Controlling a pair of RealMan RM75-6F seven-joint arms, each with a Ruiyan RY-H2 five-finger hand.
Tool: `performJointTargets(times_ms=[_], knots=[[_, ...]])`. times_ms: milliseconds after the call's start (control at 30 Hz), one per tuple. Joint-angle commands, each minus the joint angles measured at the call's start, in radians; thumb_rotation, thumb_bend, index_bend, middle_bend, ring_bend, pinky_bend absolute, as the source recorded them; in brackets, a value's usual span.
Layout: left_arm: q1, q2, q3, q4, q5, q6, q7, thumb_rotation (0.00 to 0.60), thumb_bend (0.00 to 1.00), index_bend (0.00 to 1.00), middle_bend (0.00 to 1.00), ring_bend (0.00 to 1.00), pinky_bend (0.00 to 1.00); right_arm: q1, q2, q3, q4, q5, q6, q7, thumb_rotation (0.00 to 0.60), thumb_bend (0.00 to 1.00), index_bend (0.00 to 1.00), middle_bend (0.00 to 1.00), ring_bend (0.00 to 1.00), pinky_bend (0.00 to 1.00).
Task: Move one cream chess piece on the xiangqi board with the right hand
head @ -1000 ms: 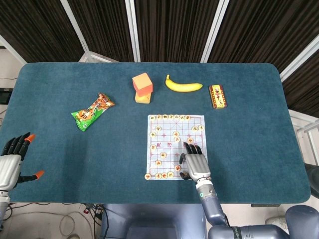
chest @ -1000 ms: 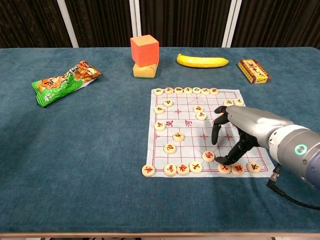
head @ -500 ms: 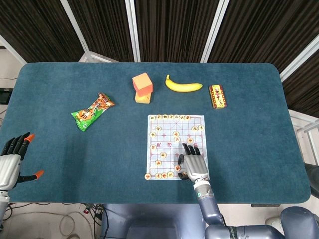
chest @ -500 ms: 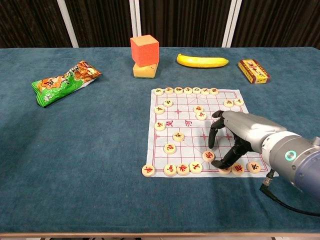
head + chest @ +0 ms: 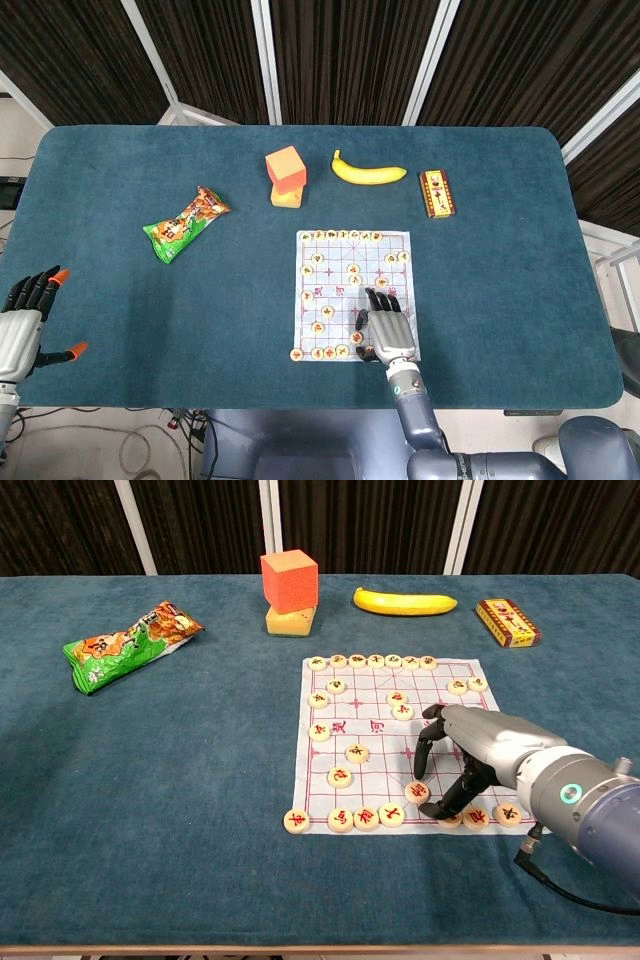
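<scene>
Low and right of centre in the chest view, dark fingertips [image 5: 420, 776] of the right hand [image 5: 470, 748] arch over a cream chess piece [image 5: 417, 793] near the bottom row of the xiangqi board [image 5: 345, 725]; whether they pinch it I cannot tell. At far lower left of the head view, the left hand [image 5: 22, 328] hangs spread, holding nothing.

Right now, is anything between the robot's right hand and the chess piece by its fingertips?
No. The right hand arches right over the piece on the board, fingertips beside it, nothing between them.
</scene>
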Motion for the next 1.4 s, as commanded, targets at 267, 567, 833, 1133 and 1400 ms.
performJointTargets(times_ms=[267,567,833,1133,1400], knots=[[0.0,0.0,-0.001,-0.002,-0.003,0.0,-0.001,0.6,0.0,0.0,0.0,0.0,0.0,-0.004,-0.016,0.001,0.019,0.002,-0.005,-0.003,0.6,0.32,0.48,0.06,0.02,0.0],[0.0,0.001,-0.002,-0.005,-0.006,-0.003,-0.004,0.6,0.0,0.0,0.0,0.0,0.0,-0.006,-0.03,0.005,0.033,0.003,-0.011,-0.004,0.6,0.32,0.53,0.06,0.02,0.0],[-0.001,0.001,-0.001,-0.007,-0.007,-0.005,-0.005,0.6,0.0,0.0,0.0,0.0,0.0,-0.005,-0.027,0.014,0.026,-0.007,-0.009,-0.011,0.6,0.32,0.53,0.06,0.03,0.0],[-0.001,0.002,0.0,-0.011,-0.008,-0.005,-0.005,0.6,0.0,0.0,0.0,0.0,0.0,-0.002,-0.015,0.031,0.0,-0.003,0.001,-0.026,0.6,0.32,0.53,0.06,0.03,0.0],[-0.002,0.003,-0.002,-0.009,-0.011,-0.007,-0.007,0.6,0.0,0.0,0.0,0.0,0.0,0.01,-0.029,0.037,-0.002,0.012,-0.004,-0.045,0.6,0.32,0.53,0.06,0.03,0.0]])
